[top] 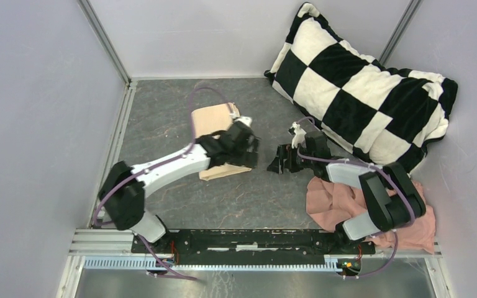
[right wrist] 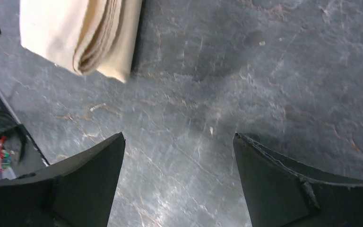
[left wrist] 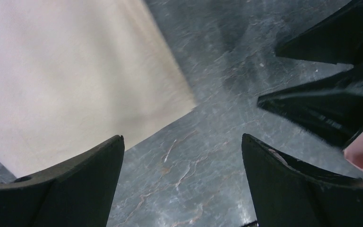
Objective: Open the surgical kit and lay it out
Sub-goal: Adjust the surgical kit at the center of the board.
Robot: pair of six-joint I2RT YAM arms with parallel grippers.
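The surgical kit is a folded beige cloth wrap point(top: 214, 121) lying on the grey table, partly under my left arm. In the left wrist view its flat top point(left wrist: 71, 75) fills the upper left; in the right wrist view its folded corner point(right wrist: 82, 35) shows at the upper left. My left gripper point(top: 251, 152) is open and empty, over the wrap's right edge, with bare table between its fingers point(left wrist: 182, 142). My right gripper point(top: 277, 160) is open and empty, just right of the wrap, over bare table point(right wrist: 179, 139). The metal tray and steel instruments are hidden.
A black-and-white checkered pillow point(top: 360, 81) leans in the back right corner. A pink cloth point(top: 348, 198) lies at the near right under my right arm. Grey walls enclose the table point(top: 174, 198) on three sides. My right gripper's fingers point(left wrist: 321, 104) show in the left wrist view.
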